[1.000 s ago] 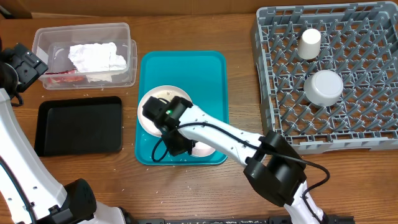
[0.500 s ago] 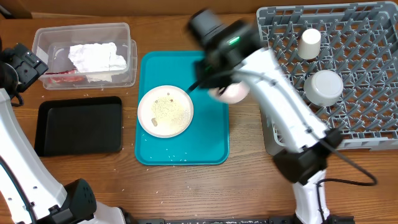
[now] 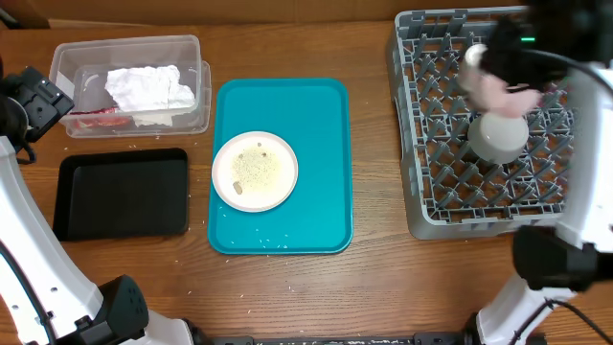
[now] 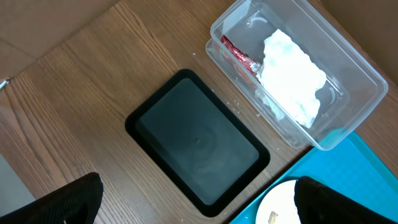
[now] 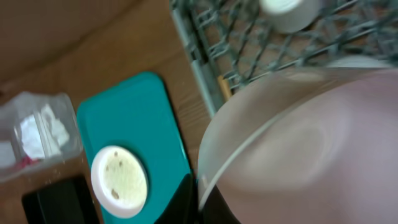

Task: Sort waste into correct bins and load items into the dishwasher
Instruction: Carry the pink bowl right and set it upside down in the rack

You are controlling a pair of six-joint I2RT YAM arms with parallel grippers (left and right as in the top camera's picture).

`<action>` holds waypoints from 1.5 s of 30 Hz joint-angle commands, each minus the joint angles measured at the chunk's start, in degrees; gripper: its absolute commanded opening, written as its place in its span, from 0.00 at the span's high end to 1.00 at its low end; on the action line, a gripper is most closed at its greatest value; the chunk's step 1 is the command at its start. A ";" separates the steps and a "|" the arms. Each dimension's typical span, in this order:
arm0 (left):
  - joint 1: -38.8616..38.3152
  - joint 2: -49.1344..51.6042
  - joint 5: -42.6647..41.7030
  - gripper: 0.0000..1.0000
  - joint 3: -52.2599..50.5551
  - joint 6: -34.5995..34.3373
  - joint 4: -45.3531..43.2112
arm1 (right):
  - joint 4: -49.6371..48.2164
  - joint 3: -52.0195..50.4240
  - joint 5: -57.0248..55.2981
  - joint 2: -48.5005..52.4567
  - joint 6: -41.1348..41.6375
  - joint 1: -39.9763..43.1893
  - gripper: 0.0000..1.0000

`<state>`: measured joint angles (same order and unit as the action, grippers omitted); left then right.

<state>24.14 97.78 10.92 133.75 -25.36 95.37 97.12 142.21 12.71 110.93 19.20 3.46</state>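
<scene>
R gripper, blurred overhead, hangs over dish rack; wrist cam shows it clamped on rim of pinkish bowl. L gripper spread wide, empty, above black tray. Rice-strewn small plate sits on teal tray.

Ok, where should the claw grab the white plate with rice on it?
Probably pinch the right rim of the white plate, coming from the right across the teal tray. The plate lies flat, rice grains cover its middle, and its left edge sits close to the tray's raised lip.
</scene>
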 commanded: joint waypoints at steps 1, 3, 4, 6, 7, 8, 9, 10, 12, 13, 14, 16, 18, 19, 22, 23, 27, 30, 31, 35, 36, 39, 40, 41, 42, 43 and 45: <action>0.22 -0.68 -0.24 0.00 0.00 -0.57 -0.02 | -0.28 1.36 1.38 -1.33 -1.79 6.86 0.96; 0.22 -0.68 -0.24 0.00 0.00 -0.57 -0.02 | -1.53 1.36 5.16 -0.55 -4.79 10.29 0.96; 0.22 -0.68 -0.24 0.00 0.00 -0.57 -0.02 | -2.84 1.36 9.07 0.11 -7.39 12.26 0.96; 0.22 -0.68 -0.24 0.00 0.00 -0.57 -0.02 | -5.79 1.36 15.65 1.40 -9.29 15.50 0.96; 0.22 -0.68 -0.24 0.00 0.00 -0.57 -0.02 | -7.50 1.36 18.86 2.12 -10.14 16.83 0.96; 0.22 -0.68 -0.24 0.00 0.00 -0.57 -0.02 | -9.42 1.36 22.27 3.06 -10.71 18.14 0.96; 0.22 -0.68 -0.24 0.00 0.00 -0.57 -0.02 | -12.13 1.36 26.95 4.48 -10.71 19.63 0.96; 0.22 -0.68 -0.24 0.00 0.00 -0.57 -0.02 | -15.47 1.36 32.39 6.38 -10.73 20.85 0.96; 0.22 -0.68 -0.22 0.00 0.00 -0.57 -0.02 | -20.26 1.36 39.54 8.87 -10.67 21.84 0.96; 0.22 -0.68 -0.24 0.00 0.00 -0.57 0.00 | -23.32 1.31 43.95 10.40 -10.43 22.21 0.96; 0.22 -0.68 -0.24 0.00 0.00 -0.57 0.00 | -26.53 1.31 48.28 11.89 -9.75 22.51 0.96; 0.22 -0.68 -0.24 0.00 0.00 -0.57 -0.02 | -32.96 1.27 54.45 14.82 -6.34 22.84 0.96; 0.22 -0.68 -0.24 0.00 0.00 -0.57 -0.02 | -38.75 1.27 56.94 17.49 -1.46 23.12 0.96; 0.22 -0.68 -0.24 0.00 0.00 -0.57 -0.02 | -41.70 1.25 57.29 19.10 1.68 23.28 0.96; 0.22 -0.68 -0.24 0.00 0.00 -0.57 -0.02 | -49.35 1.11 58.12 23.19 9.55 23.85 0.96; 0.22 -0.68 -0.24 0.00 0.00 -0.57 -0.02 | -51.69 1.09 58.12 24.65 12.04 24.02 0.96; 0.22 -0.68 -0.24 0.00 0.00 -0.57 -0.02 | -57.11 1.09 58.31 28.98 18.60 24.96 0.96; 0.22 -0.68 -0.24 0.00 0.00 -0.57 -0.02 | -58.55 0.98 58.38 32.00 20.98 25.88 0.96; 0.22 -0.68 -0.24 0.00 0.00 -0.57 -0.02 | -58.60 0.98 58.38 32.98 22.01 26.21 0.96; 0.22 -0.68 -0.22 0.00 0.00 -0.57 -0.02 | -57.48 0.37 59.32 36.02 24.35 27.45 0.96; 0.22 -0.68 -0.24 0.00 0.00 -0.57 -0.02 | -56.94 0.11 59.56 36.54 24.35 27.67 0.96; 0.22 -0.68 -0.24 0.00 0.00 -0.57 -0.02 | -56.02 -0.52 60.74 37.38 24.35 27.85 0.96; 0.22 -0.68 -0.24 0.00 0.00 -0.57 -0.02 | -55.52 -0.52 60.74 37.62 24.35 27.85 0.96; 0.22 -0.68 -0.24 0.00 0.00 -0.57 -0.02 | -55.10 -0.52 60.74 37.73 24.35 27.85 0.96; 0.22 -0.68 -0.24 0.00 0.00 -0.57 -0.02 | -54.73 -0.52 60.70 37.73 24.33 27.85 0.96; 0.22 -0.68 -0.24 0.00 0.00 -0.57 -0.02 | -54.51 -0.52 60.72 37.73 24.33 27.85 0.96; 0.22 -0.68 -0.24 0.00 0.00 -0.57 -0.02 | -54.07 -0.52 60.72 37.73 24.33 27.85 0.96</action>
<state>24.16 97.78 10.76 133.75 -25.39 95.37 42.94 141.64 72.27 148.73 43.29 31.51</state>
